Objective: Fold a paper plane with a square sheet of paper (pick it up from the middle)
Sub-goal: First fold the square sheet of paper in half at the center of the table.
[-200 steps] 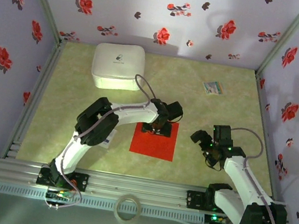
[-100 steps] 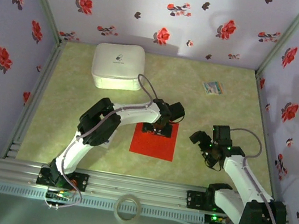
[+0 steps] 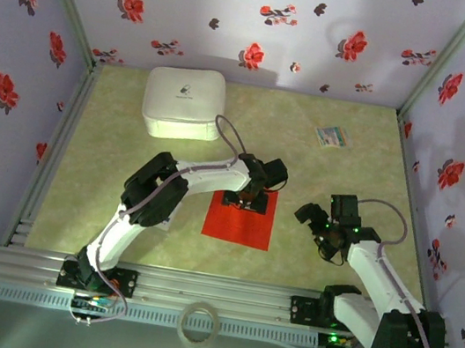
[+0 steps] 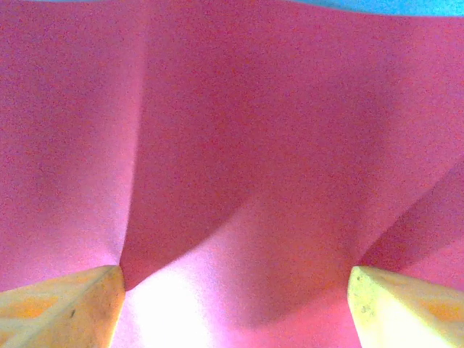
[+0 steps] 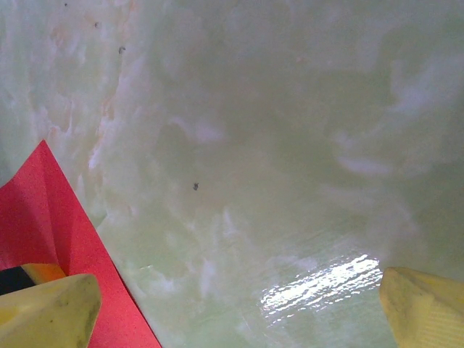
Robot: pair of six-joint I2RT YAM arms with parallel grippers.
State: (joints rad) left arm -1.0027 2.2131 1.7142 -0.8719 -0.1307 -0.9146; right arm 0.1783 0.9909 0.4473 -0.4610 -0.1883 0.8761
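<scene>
We see the red sheet (image 3: 242, 226) lying on the green bench (image 3: 104, 144), near the middle and a little toward the near edge, square and not yet folded into a plane; the left jaws stand over its far edge, spread wide; in the left wrist view their yellow fingertips (image 4: 58, 308) sit low at either side with red paper all between them, and the paper buckles there into soft ridges and hollows; nothing is pinched, and we cannot tell whether the tips press on the sheet or hang just above it; the right jaws hang just beside the sheet's right edge, over bare bench, also spread wide and holding nothing, with one corner of the sheet showing next to the left of their two fingertips (image 5: 424, 304); farther out, a white box (image 3: 183, 103) rests at the far left of the bench, well apart from the sheet; a small colourful card (image 3: 332, 136) lies toward the far right; a roll of tape (image 3: 198, 325) sits between the arm bases.
</scene>
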